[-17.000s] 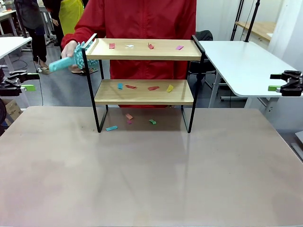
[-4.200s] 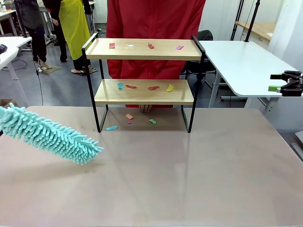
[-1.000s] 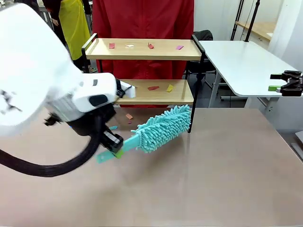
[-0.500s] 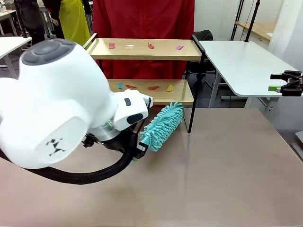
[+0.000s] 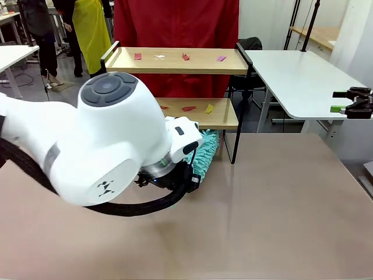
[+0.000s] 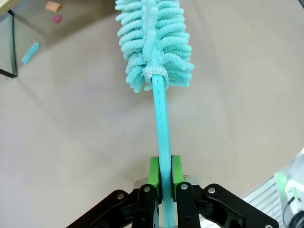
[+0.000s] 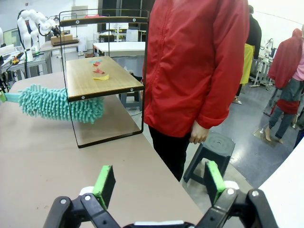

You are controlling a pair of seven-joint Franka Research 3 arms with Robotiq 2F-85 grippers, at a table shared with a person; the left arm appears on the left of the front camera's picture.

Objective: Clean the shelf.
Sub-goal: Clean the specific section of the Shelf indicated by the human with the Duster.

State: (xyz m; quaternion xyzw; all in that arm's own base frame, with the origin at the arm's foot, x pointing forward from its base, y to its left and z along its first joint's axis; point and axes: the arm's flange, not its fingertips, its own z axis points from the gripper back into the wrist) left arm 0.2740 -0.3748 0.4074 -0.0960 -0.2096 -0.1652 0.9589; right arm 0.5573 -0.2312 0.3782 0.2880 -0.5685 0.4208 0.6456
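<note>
The shelf [image 5: 180,60] stands at the table's far side, with coloured paper scraps [image 5: 185,57] on its top board and more scraps [image 5: 188,108] on the lower board. My left arm [image 5: 105,146] hides the shelf's lower left. My left gripper [image 6: 162,172] is shut on the handle of a teal fluffy duster [image 6: 154,42]. The duster head [image 5: 205,149] reaches under the lower board, low over the table. From the side, the duster [image 7: 61,104] lies beneath the shelf [image 7: 99,78]. My right gripper [image 7: 159,183] is open and holds nothing, and it [image 5: 345,100] hangs off the table's right edge.
A person in a red jacket [image 7: 194,71] stands right behind the shelf. More scraps [image 6: 30,52] lie on the table under the shelf. A white side table [image 5: 297,76] is at the back right and a black stool [image 7: 211,152] stands by the person.
My left arm has swung further towards the shelf. The duster head has turned and slid in under the lower board. The right gripper has not moved.
</note>
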